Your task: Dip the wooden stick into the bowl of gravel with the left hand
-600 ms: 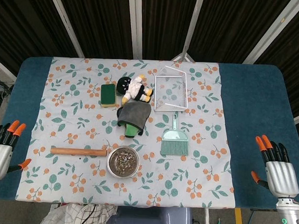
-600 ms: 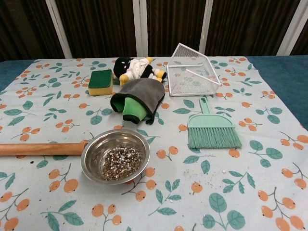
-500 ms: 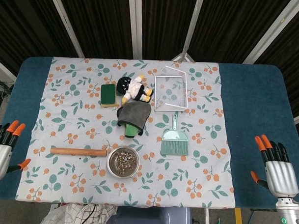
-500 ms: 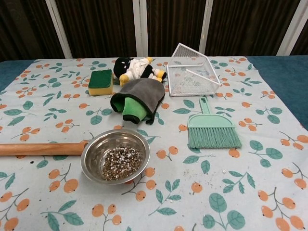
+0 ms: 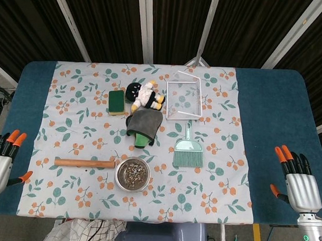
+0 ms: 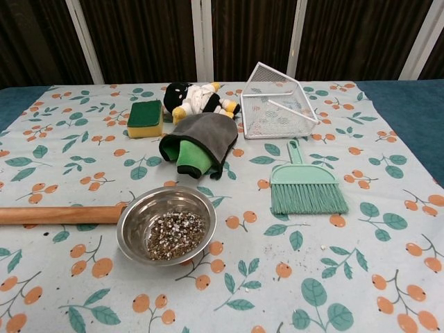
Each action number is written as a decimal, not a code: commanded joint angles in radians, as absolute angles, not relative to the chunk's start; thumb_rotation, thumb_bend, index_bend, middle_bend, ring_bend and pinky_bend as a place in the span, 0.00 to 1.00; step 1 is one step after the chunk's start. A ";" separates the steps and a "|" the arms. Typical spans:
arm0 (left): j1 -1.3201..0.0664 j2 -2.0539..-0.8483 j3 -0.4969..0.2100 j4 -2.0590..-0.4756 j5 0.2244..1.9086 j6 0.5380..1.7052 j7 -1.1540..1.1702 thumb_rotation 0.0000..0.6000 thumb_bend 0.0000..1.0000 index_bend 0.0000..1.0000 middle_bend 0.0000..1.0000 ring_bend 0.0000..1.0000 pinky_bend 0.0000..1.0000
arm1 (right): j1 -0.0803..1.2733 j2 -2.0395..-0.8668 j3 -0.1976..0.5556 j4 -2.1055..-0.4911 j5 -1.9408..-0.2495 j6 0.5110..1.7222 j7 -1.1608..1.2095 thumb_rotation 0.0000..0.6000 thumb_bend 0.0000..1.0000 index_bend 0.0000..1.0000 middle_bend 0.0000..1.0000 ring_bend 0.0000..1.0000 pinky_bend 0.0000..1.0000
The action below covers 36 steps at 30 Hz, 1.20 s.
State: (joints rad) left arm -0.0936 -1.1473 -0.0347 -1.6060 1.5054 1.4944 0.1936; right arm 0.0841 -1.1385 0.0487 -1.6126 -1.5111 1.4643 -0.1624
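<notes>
The wooden stick (image 5: pixel 84 163) (image 6: pixel 61 214) lies flat on the flowered cloth, its right end just left of the steel bowl (image 5: pixel 132 174) (image 6: pixel 166 225) that holds gravel. My left hand (image 5: pixel 2 160) is open at the table's left edge, well left of the stick, fingers straight and pointing up. At the right edge my right hand (image 5: pixel 297 181) is open too, holding nothing. Neither hand shows in the chest view.
Behind the bowl lie a grey and green cloth (image 5: pixel 143 125), a green sponge (image 5: pixel 116 101), a plush doll (image 5: pixel 145 95) and a tipped white wire basket (image 5: pixel 183 100). A mint hand brush (image 5: pixel 187 149) sits right of the bowl.
My left hand has stayed still at the lower left edge of the head view. Nothing on the table has moved.
</notes>
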 commanded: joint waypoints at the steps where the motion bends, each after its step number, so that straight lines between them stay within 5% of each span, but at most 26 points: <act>1: -0.095 -1.147 -0.035 -1.606 1.503 1.491 0.195 1.00 0.02 0.00 0.00 0.00 0.00 | 0.084 -1.139 0.048 -1.613 -1.509 1.462 -0.161 1.00 0.27 0.00 0.00 0.00 0.00; 6: -0.100 -1.145 -0.037 -1.615 1.494 1.479 0.207 1.00 0.02 0.00 0.00 0.00 0.00 | 0.085 -1.137 0.048 -1.612 -1.508 1.458 -0.158 1.00 0.27 0.00 0.00 0.00 0.00; 13: -0.125 -1.147 -0.049 -1.631 1.485 1.449 0.269 1.00 0.03 0.00 0.00 0.10 0.27 | 0.088 -1.136 0.046 -1.621 -1.512 1.455 -0.155 1.00 0.27 0.00 0.00 0.00 0.00; 21: -0.203 -1.193 -0.088 -1.677 1.445 1.364 0.425 1.00 0.03 0.08 0.08 0.20 0.38 | 0.094 -1.135 0.047 -1.626 -1.506 1.442 -0.149 1.00 0.27 0.00 0.00 0.00 0.00; 31: -0.292 -1.308 -0.101 -1.730 1.403 1.262 0.584 1.00 0.15 0.26 0.35 0.73 0.85 | 0.102 -1.133 0.049 -1.627 -1.499 1.425 -0.140 1.00 0.27 0.00 0.00 0.00 0.00; 36: -0.327 -1.362 -0.101 -1.760 1.354 1.211 0.653 1.00 0.19 0.31 0.38 0.81 0.91 | 0.105 -1.133 0.050 -1.627 -1.494 1.419 -0.137 1.00 0.27 0.00 0.00 0.00 0.00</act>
State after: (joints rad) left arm -0.3103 -1.3395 -0.1009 -1.7489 1.3737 1.2298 0.6247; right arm 0.1043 -1.1333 0.0498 -1.6266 -1.4942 1.4201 -0.1376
